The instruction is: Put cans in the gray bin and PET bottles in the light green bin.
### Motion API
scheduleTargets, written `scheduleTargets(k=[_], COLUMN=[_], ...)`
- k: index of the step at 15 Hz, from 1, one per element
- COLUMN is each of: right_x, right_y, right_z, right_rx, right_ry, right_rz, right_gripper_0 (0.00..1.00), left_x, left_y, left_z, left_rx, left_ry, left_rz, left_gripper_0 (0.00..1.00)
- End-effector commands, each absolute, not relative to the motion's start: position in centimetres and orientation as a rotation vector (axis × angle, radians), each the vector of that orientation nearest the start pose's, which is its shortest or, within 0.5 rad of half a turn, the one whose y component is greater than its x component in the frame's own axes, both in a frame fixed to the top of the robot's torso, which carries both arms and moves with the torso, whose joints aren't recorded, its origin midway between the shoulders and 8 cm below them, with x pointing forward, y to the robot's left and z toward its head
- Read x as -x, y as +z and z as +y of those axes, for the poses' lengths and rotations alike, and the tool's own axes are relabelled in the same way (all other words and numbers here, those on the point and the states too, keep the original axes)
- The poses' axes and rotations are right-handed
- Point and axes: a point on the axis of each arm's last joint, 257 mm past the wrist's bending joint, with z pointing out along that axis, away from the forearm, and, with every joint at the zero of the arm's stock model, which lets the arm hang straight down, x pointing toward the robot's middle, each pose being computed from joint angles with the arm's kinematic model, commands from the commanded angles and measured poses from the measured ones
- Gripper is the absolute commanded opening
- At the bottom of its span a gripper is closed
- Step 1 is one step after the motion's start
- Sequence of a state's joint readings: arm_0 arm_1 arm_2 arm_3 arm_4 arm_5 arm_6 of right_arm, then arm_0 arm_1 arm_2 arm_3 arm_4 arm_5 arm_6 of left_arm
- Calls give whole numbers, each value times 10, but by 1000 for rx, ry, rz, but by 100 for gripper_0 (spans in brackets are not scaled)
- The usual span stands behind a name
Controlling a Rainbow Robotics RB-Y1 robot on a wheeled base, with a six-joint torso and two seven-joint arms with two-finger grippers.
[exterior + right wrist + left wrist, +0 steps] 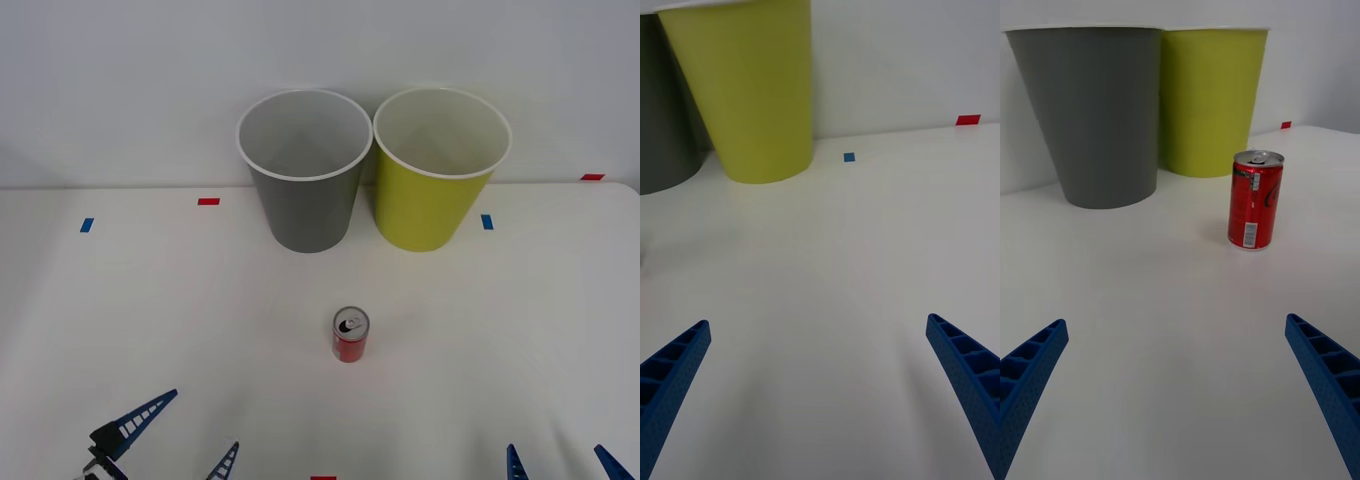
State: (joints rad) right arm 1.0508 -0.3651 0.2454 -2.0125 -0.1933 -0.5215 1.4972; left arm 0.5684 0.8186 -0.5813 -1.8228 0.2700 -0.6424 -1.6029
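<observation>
white table (150, 300): can (351, 335) beyond left gripper (180, 432).

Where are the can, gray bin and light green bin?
can (351, 342), front view, red side wall below the silver top.
gray bin (305, 210), front view, outer gray wall.
light green bin (428, 208), front view, outer yellow-green wall.

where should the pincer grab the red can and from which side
Probably around the middle of the red can, across its round side wall. It stands upright and alone on the table, short of the gray bin, so a level approach from the robot's side fits. The open left pincer already faces it.
</observation>
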Motion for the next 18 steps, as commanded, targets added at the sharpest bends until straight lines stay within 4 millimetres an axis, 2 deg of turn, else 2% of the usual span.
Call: scheduleTargets(k=[1, 7, 14, 18], right_x=[-219, -219, -219, -219], right_y=[-281, -281, -281, -281], right_z=[-267, -267, -267, -267], right_rx=[-55, -55, -55, -55], right_ry=[82, 82, 82, 82], right_rz=[1686, 1686, 1686, 1686], right_gripper_0=[100, 100, 100, 100], left_x=[-277, -302, -323, -333], left_y=[-297, -290, -290, -290], left_z=[159, 118, 102, 78], left_rx=[-589, -640, -666, -656], left_ry=[-421, -506, -498, -540], left_rz=[1505, 1452, 1437, 1420], left_gripper_0=[100, 100, 100, 100])
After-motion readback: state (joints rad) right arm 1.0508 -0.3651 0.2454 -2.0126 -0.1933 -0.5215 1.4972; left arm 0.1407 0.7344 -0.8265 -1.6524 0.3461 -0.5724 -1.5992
